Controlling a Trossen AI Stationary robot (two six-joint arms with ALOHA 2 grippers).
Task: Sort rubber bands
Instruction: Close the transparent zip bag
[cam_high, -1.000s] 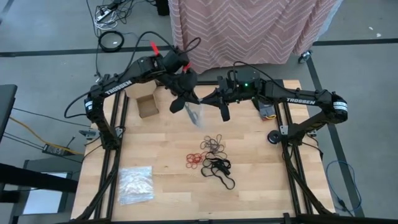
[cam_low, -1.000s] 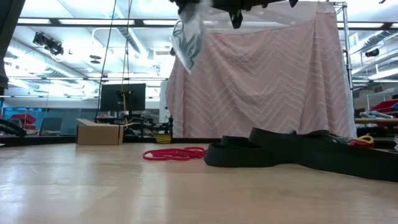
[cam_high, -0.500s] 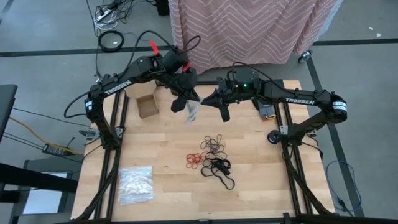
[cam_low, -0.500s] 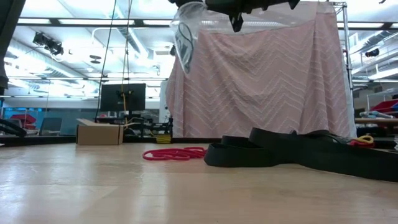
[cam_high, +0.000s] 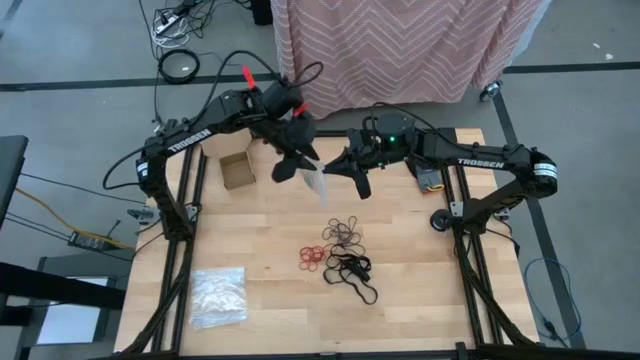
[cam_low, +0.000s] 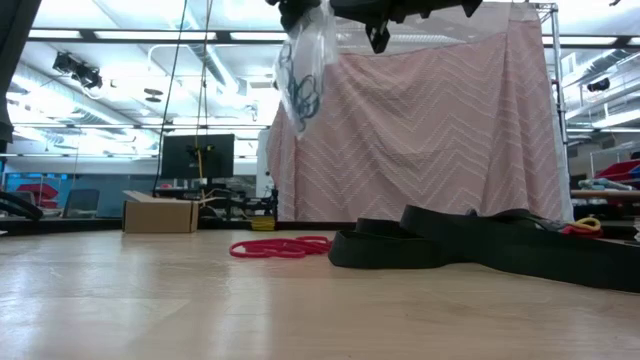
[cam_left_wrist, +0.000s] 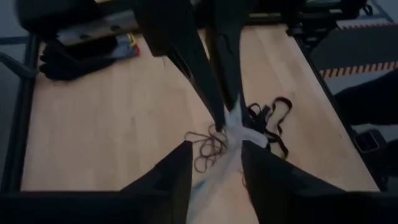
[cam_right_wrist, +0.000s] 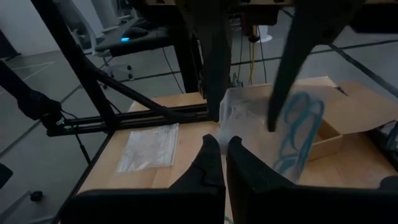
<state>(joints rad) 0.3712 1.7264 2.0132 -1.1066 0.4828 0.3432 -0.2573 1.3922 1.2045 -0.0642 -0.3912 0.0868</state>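
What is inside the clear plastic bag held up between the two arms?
Blue-teal rubber bands show through the clear plastic bag, bunched low in it. The crinkled plastic hides how many there are.

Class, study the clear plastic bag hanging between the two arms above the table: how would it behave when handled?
The bag looks floppy: it droops below the arms, crinkled. Probably light, as it holds only a few blue rubber bands. Its glossy film may slip.
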